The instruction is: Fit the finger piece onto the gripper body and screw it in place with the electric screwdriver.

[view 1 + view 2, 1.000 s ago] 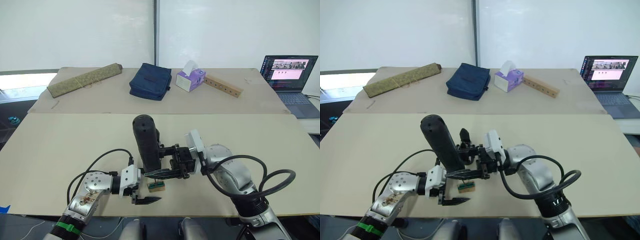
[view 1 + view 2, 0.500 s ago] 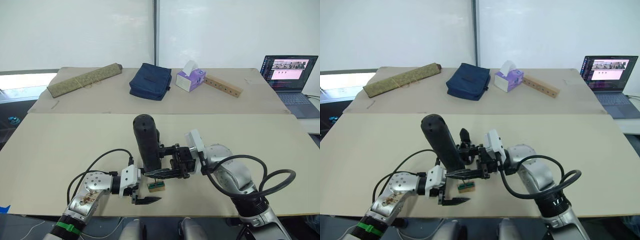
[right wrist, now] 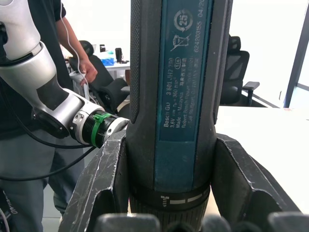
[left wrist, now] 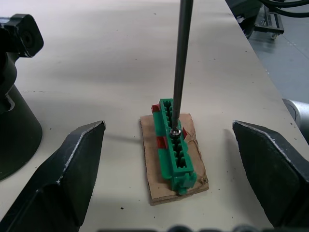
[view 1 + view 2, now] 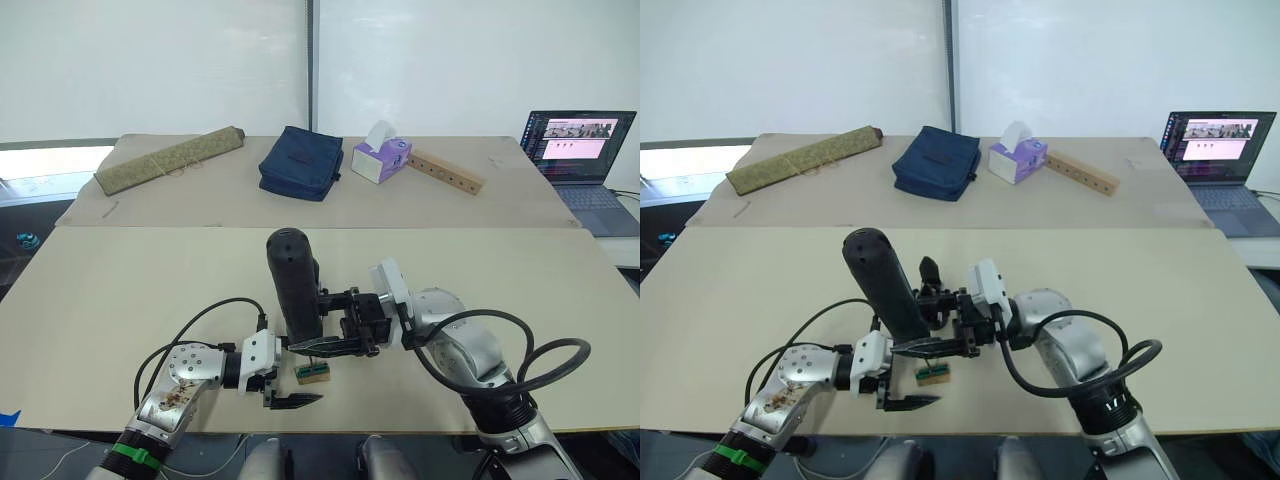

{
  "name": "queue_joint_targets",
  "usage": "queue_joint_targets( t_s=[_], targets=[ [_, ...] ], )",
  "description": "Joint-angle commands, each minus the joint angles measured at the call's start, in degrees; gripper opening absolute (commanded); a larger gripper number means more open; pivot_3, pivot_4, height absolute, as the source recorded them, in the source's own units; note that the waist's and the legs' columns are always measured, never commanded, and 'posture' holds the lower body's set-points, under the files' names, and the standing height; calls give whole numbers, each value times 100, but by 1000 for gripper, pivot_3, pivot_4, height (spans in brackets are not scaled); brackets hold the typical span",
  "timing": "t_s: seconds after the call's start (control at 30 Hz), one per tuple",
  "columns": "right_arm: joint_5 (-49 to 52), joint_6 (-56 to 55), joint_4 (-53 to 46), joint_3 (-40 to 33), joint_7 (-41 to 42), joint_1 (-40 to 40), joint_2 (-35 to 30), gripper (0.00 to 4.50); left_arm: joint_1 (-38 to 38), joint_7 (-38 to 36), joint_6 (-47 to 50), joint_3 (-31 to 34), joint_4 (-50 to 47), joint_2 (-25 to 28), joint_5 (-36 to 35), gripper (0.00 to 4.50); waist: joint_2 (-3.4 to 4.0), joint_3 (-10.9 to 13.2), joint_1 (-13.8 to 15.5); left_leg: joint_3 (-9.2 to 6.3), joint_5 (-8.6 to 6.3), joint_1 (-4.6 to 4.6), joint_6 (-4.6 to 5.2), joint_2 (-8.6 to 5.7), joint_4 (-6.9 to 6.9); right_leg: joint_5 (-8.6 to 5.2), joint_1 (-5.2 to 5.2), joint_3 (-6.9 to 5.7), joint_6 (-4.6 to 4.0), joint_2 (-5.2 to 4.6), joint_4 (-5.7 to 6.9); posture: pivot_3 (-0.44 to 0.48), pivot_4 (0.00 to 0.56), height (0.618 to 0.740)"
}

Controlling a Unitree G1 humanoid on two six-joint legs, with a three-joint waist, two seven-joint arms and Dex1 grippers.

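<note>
Near edge, centre: I see one green block (image 4: 175, 140) on a cardboard scrap (image 4: 171, 162), close to the table's (image 5: 120, 290) front edge.
Screwdriver: one screwdriver (image 5: 293, 285), upright, its bit (image 4: 180, 63) resting on a screw in the block.
Right gripper (image 3: 169, 159): fingers clamped on the screwdriver handle.
Left gripper (image 4: 169, 159): jaws wide, straddling the block without touching it.
Gripper body: one black base (image 4: 14, 125) just beside the left finger.
Room: bare table to both sides.
Far table: one bag (image 5: 299, 162), one tissue box (image 5: 380, 157), one wooden bar (image 5: 446, 172), one laptop (image 5: 582, 150).
</note>
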Motion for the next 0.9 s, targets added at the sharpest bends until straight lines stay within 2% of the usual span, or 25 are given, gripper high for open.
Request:
queue_joint_targets(
  t_s=[0.03, 0.9],
  targets=[
    [22, -205, -131, -101, 17, -102, 76, 1931, 109, 8, 87, -133, 190, 39, 172, 4456, 0, 0, 0, 0, 0, 0, 0, 0, 0, 0, 0, 0, 0, 0, 0, 0, 150, 740],
    [-68, -401, -104, -215, 3, -132, 170, 1931, 77, -9, 103, -122, 216, 41, 159, 4456, 0, 0, 0, 0, 0, 0, 0, 0, -1, 0, 0, 0, 0, 0, -1, 0, 150, 740]
  ],
)
